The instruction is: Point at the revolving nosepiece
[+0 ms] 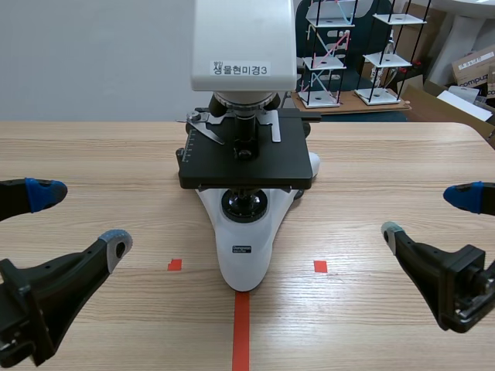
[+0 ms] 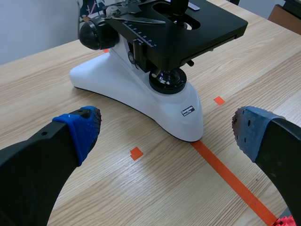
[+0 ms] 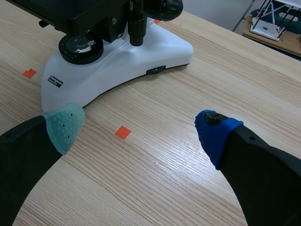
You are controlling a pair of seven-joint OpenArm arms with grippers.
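Wooden tabletop, scene view: the microscope (image 1: pixel 244 255) stands centred, its revolving nosepiece (image 1: pixel 244 102) tucked under the white head above the stage (image 1: pixel 246 158). It lies up and ahead of the left gripper (image 1: pixel 81 219) and right gripper (image 1: pixel 427 215), both spread and about equally near. Left wrist view, then right wrist view: each claw gapes toward the base, and the nosepiece is out of sight above.
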